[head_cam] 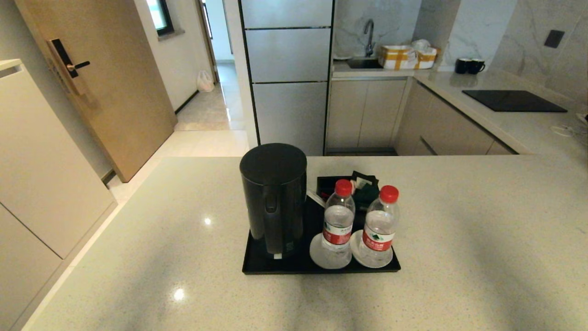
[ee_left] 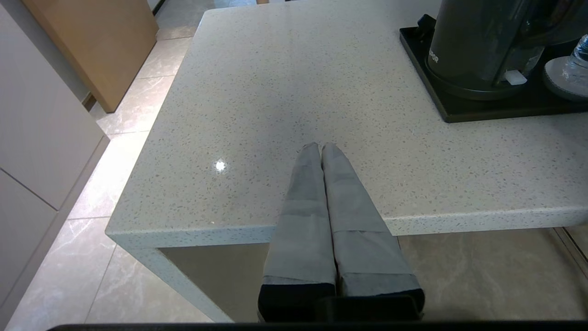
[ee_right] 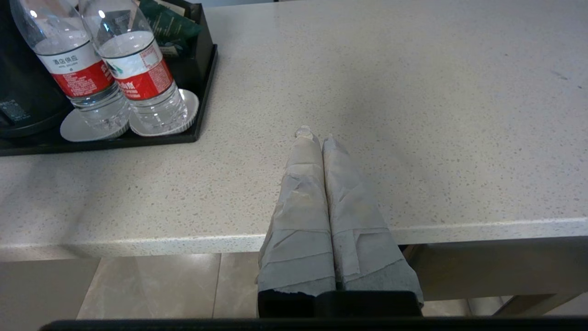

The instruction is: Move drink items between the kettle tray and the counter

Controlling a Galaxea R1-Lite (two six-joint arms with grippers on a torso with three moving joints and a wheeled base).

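- Looking down from the head view, the kettle tray (head_cam: 257, 266) lies on the beige counter (head_cam: 459, 257) near its middle. The kettle (head_cam: 274, 197) stands upright on the tray's left part. Two water bottles stand beside it to the right: the left bottle (head_cam: 338, 223) and the right bottle (head_cam: 380, 227), each on a white saucer (head_cam: 317, 255). Behind the bottles a small black box of sachets (head_cam: 363, 186) is partly hidden by them. Neither arm shows in this view; only soft shadows fall on the near counter.
- Left wrist view: the left hand (ee_left: 320, 147) hovers over the counter's near edge (ee_left: 413, 220), well apart from the tray (ee_left: 459, 110), its two grey-wrapped fingers (ee_left: 303, 197) pressed together and holding nothing. The kettle (ee_left: 477, 46) is cut off by the frame, so its lid is out of sight, and only a sliver of one saucer (ee_left: 558, 78) and bottle shows.
- Right wrist view: the right hand (ee_right: 317, 135) is likewise poised over the counter's edge (ee_right: 459, 225), with its taped fingers (ee_right: 303, 207) closed and empty. It sits clear of the tray (ee_right: 138, 140). Both bottles (ee_right: 142, 69) lose their caps to the frame edge, and the kettle (ee_right: 18, 101) appears only as a dark sliver.
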